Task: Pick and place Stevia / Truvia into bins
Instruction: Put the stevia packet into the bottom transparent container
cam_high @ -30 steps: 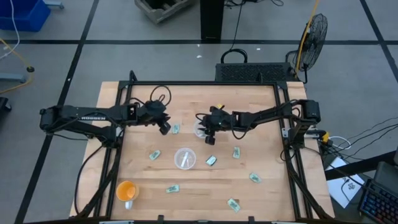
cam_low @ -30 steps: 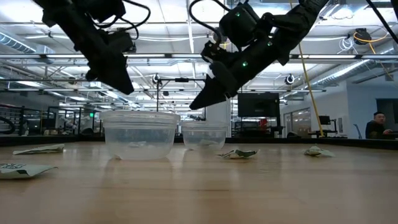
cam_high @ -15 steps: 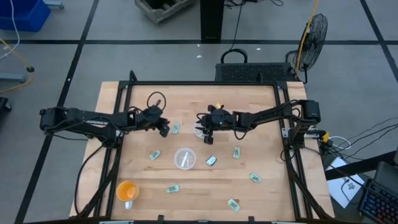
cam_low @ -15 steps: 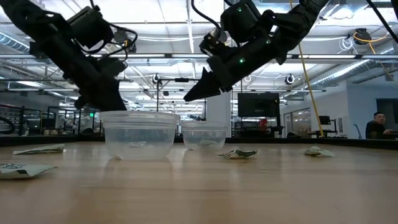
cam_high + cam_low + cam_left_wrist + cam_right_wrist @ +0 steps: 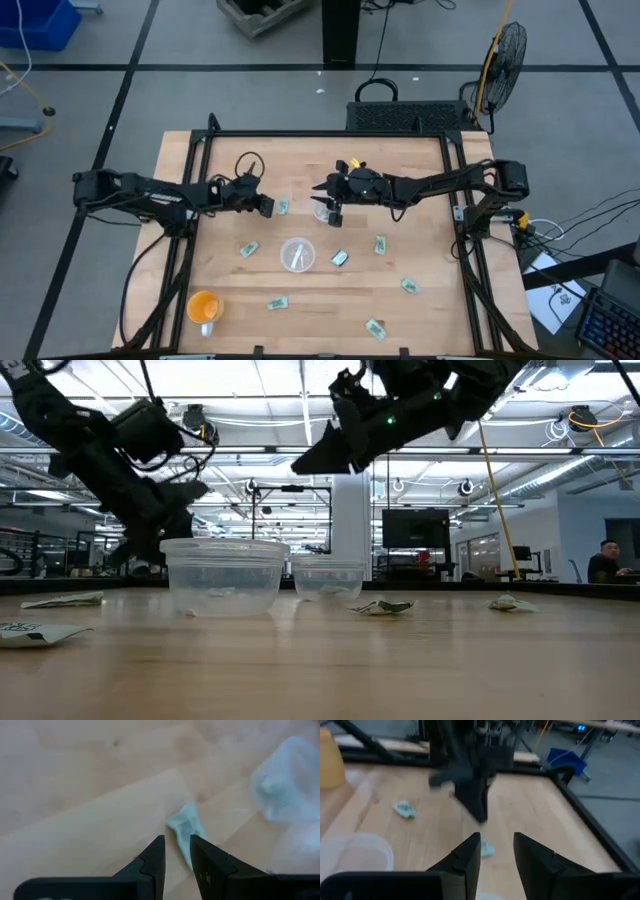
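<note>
Right hand raised, left hand (image 5: 264, 206) low beside packet (image 5: 283, 207)

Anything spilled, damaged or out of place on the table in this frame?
Nothing looks spilled or broken. Both clear cups stand upright, and the orange cup sits near a corner. Green packets lie scattered loose on the wood, some crumpled rather than flat. The left gripper hangs low beside one packet.

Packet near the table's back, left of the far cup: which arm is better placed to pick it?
Left. The left gripper hangs low beside that packet, fingers slightly parted; the right gripper is raised by the far cup.
</note>
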You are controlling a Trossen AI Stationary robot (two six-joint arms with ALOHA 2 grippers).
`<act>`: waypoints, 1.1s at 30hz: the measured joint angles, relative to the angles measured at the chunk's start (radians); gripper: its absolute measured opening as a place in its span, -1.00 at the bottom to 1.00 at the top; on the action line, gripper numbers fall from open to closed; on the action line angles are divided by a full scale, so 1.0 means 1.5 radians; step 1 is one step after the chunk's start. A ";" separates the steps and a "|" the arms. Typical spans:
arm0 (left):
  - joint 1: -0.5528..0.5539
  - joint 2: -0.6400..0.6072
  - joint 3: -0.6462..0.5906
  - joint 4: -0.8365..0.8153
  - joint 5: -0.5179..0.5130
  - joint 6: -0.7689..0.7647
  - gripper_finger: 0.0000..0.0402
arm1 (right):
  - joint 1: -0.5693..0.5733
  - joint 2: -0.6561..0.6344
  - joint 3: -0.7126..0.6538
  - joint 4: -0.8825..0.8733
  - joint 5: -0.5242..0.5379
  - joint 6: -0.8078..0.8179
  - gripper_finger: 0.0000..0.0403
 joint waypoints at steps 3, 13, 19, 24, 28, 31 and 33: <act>0.000 0.060 0.000 0.047 0.014 -0.001 -0.54 | 0.000 -0.016 0.000 0.000 0.000 0.000 -0.46; 0.000 0.115 0.001 0.130 0.034 -0.023 -0.54 | 0.000 -0.024 0.000 -0.016 0.000 -0.020 -0.46; 0.000 0.115 0.001 0.130 0.017 -0.019 -0.54 | 0.000 -0.024 0.000 -0.024 0.000 -0.018 -0.46; 0.000 0.115 0.001 0.128 0.023 -0.018 -0.54 | 0.000 -0.024 0.000 -0.027 0.000 -0.013 -0.46; 0.000 0.135 0.001 0.140 0.022 -0.019 -0.54 | 0.000 -0.024 0.000 -0.027 0.000 -0.013 -0.46; 0.001 0.172 0.003 0.175 0.021 -0.019 -0.54 | 0.000 -0.024 0.000 -0.024 0.000 -0.012 -0.46; 0.001 0.201 0.003 0.203 0.022 -0.010 -0.54 | 0.000 -0.024 0.000 -0.024 0.000 -0.013 -0.46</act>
